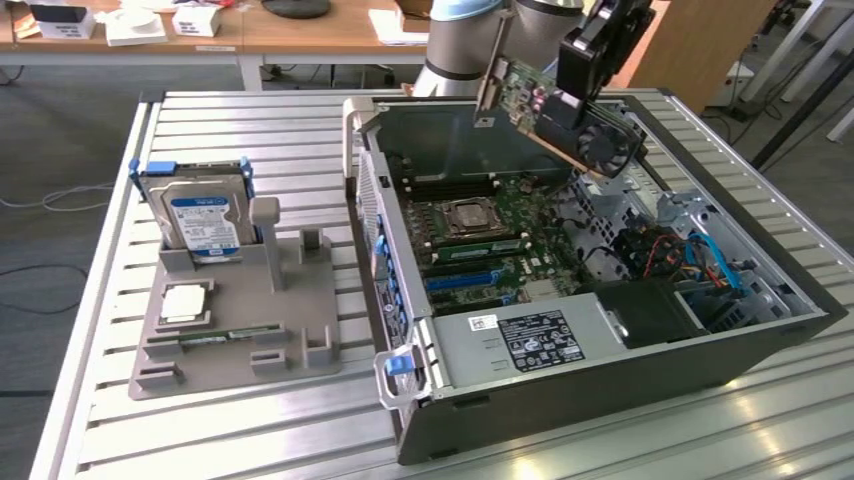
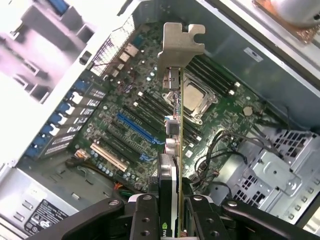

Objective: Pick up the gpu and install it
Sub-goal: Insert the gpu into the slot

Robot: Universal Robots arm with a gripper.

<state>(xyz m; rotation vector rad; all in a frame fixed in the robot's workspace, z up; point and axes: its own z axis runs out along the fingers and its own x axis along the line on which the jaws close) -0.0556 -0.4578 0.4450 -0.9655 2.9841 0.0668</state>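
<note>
The pincer (image 2: 172, 215) clamps the gpu (image 1: 561, 115), apparently just above the open case (image 1: 601, 395).

arm (image 1: 454, 60): silver-grey tube, pale blue joint cap | wrist block (image 1: 603, 40): black, boxy | fingers (image 2: 145, 220): black linkage bars — round pivot screws

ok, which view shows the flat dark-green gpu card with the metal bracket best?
Exterior view: the gpu card shows its broad face, tilted above the open dark computer case. Wrist view has the gpu card edge-on, bracket end over the green motherboard.
</note>
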